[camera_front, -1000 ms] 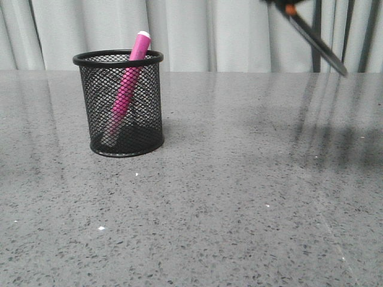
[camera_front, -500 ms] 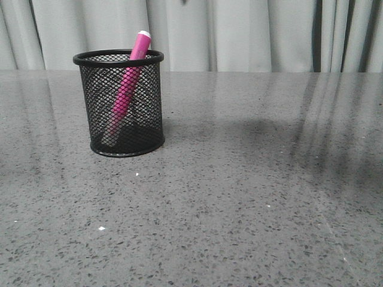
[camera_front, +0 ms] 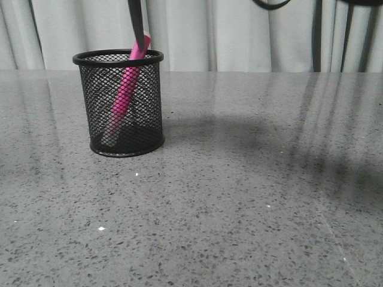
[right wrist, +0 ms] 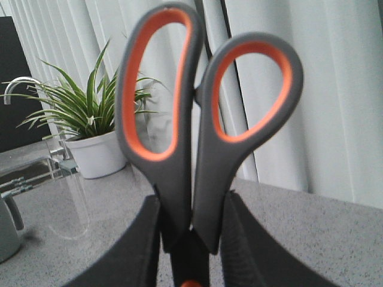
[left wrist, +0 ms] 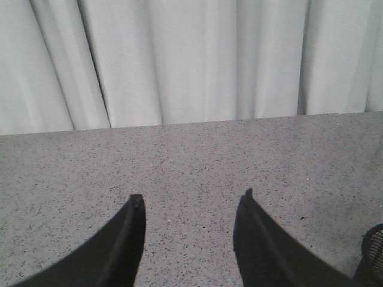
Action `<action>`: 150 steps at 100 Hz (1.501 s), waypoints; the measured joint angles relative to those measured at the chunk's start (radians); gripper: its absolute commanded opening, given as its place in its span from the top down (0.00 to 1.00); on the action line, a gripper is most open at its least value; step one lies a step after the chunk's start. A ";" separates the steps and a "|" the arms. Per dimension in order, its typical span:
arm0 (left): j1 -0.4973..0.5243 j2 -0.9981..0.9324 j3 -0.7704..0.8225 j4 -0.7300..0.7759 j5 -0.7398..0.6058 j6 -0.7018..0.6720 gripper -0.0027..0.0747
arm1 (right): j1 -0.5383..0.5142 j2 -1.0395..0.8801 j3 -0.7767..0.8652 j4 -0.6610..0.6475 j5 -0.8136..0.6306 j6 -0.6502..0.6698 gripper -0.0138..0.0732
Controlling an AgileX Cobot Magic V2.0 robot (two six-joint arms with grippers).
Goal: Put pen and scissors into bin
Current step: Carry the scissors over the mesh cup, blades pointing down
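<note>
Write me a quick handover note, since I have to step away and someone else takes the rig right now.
Left gripper: open, empty, low over bare table.
Right gripper: shut on the scissors, gripping just below the orange loops, blades pointing down.
Pen: already leaning inside the bin, white cap hidden behind the scissor blade.
Scissor tips hang at the bin's rim in the front view, not yet released.
Done: pen. Left: lower the scissors into the bin, open the right gripper.
</note>
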 measured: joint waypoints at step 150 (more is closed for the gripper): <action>0.000 0.000 0.000 0.000 0.000 0.000 0.56 | 0.002 0.104 0.085 -0.143 -0.055 -0.003 0.93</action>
